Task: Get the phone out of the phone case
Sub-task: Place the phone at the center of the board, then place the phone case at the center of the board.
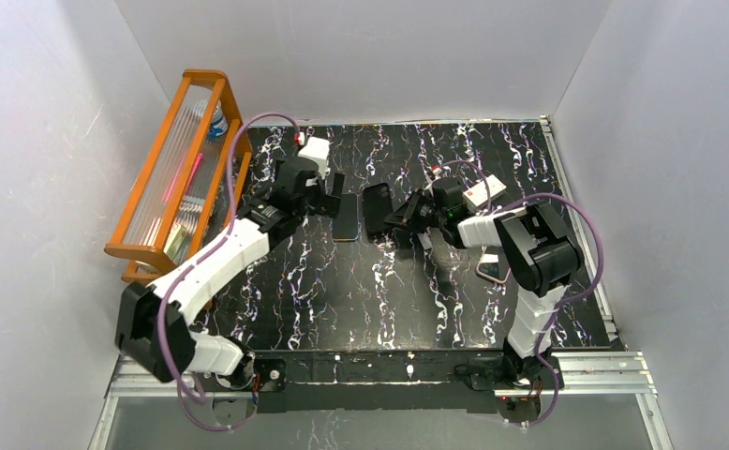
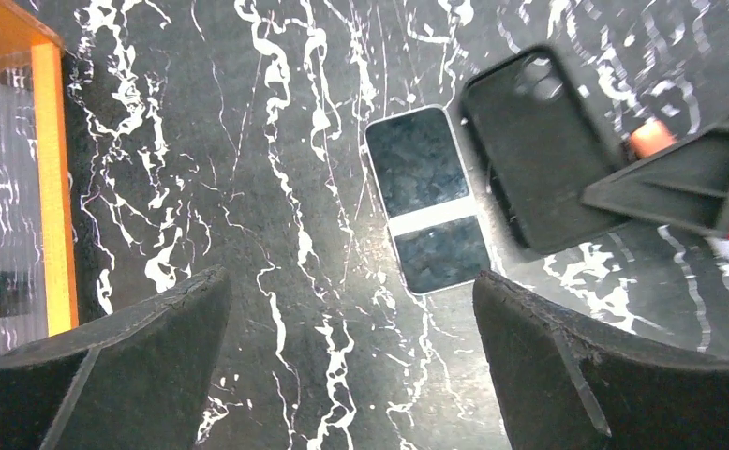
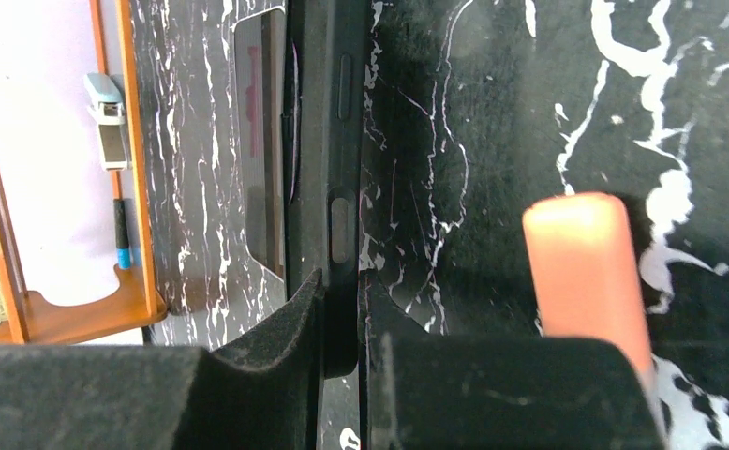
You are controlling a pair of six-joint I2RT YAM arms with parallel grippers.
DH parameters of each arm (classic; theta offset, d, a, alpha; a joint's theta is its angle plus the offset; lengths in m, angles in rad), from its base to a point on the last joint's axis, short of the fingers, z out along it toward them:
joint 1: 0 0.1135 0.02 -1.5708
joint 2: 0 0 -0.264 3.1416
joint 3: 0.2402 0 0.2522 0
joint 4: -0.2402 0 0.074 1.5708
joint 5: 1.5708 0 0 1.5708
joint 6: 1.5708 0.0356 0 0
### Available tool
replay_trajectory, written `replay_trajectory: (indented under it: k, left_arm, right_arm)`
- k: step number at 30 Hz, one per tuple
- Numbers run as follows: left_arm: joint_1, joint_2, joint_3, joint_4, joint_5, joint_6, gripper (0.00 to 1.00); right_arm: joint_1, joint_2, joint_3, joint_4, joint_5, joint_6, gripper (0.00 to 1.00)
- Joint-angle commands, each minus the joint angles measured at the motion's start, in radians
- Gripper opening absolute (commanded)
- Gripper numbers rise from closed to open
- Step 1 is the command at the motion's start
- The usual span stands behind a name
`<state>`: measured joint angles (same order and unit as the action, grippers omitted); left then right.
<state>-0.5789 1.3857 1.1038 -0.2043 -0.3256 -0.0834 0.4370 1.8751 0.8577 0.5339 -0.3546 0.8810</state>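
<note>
Left wrist: dark glossy phone (image 2: 426, 187)

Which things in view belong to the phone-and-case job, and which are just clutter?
Job: phone, lying bare on the table; phone case, pinched by right gripper; left gripper, open above phone.
Lying about: orange rack; bottle in it; flat device near table's right edge.

Brightly, evenly lit from overhead, with faint soft shadows. Crisp on the veined desk (image 1: 342, 291); blurred along the bottom of both wrist views. Banded with white glare across the phone (image 2: 426, 199).
</note>
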Motion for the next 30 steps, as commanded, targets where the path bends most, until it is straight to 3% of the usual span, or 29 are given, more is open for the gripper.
replay_trajectory:
  k: [1,7,11,23,30]
  left_arm:
    - [0.007,-0.155,-0.043,-0.003,0.005,-0.093,0.98]
    - [0.010,-0.304,-0.124,0.029,-0.024,-0.095,0.98]
    - [0.010,-0.347,-0.135,0.021,-0.078,-0.092,0.98]
    - [0.011,-0.430,-0.143,0.016,-0.153,-0.103,0.98]
    - [0.014,-0.490,-0.156,0.025,-0.171,-0.112,0.98]
  right_arm:
    - [0.033,0.037,0.077,-0.012,0.025,-0.034,0.10]
    - [0.069,0.063,0.079,-0.021,0.051,-0.024,0.18]
    - [0.094,0.063,0.079,-0.074,0.108,-0.025,0.34]
    - [0.138,-0.002,0.135,-0.415,0.318,-0.167,0.66]
    - [0.175,-0.035,0.188,-0.584,0.393,-0.230,0.77]
